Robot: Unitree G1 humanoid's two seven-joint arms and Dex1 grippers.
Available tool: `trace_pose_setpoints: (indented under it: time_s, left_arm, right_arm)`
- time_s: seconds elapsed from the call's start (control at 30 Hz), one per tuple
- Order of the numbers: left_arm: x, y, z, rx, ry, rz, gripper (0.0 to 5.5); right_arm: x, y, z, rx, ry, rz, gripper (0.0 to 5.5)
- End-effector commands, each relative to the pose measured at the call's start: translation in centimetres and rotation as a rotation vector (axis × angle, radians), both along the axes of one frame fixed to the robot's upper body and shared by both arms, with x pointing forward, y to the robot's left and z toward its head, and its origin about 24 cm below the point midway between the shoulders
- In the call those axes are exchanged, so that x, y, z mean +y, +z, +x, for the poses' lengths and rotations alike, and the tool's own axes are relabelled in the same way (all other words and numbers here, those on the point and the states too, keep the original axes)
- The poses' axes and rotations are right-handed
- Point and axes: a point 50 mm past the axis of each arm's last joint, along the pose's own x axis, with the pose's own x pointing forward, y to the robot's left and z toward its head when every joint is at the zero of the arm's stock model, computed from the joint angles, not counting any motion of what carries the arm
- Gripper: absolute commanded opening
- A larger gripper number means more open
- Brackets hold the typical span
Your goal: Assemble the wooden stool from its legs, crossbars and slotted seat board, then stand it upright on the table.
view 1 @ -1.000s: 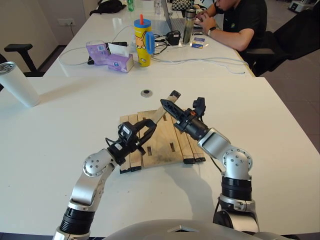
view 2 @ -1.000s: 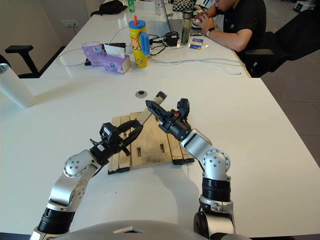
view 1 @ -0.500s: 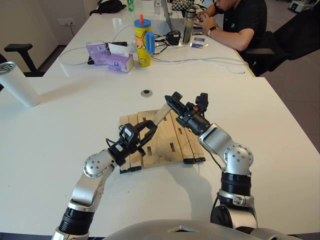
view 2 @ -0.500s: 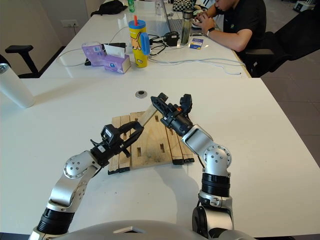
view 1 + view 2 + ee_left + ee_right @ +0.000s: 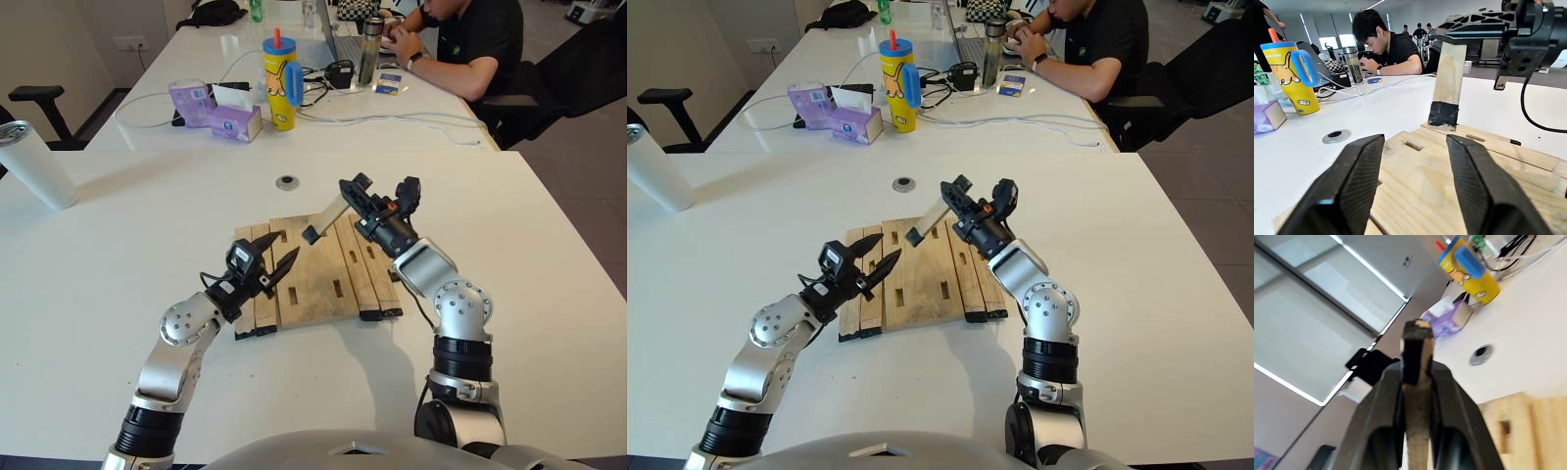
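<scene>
No text, number or sign could be read. Print on the purple tissue box (image 5: 233, 123), just beside the yellow cup (image 5: 280, 90), was too small to be made out.

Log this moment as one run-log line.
right gripper: shut on leg, tilted, dark end over seat board | left gripper: open, empty, over board's left side | board: lying flat

Right end effector (image 5: 351, 190) moved the leg (image 5: 327, 216) away from left end effector (image 5: 276, 253).
</scene>
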Motion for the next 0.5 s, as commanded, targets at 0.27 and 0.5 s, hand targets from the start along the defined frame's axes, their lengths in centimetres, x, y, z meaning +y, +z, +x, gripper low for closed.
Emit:
trace_pose_setpoints:
  time_s: [0.27,0.5]
  left_arm:
    - [4.7,0.0,1.6,0.052,0.38,-0.207,2.33]
    - [5.2,-0.2,1.6,0.069,0.42,-0.212,2.33]
  right_arm:
    - [-1.3,-1.8,-0.3,-0.084,-0.114,-0.329,0.41]
    - [-1.7,-3.0,-1.1,-0.038,-0.159,-0.368,0.41]
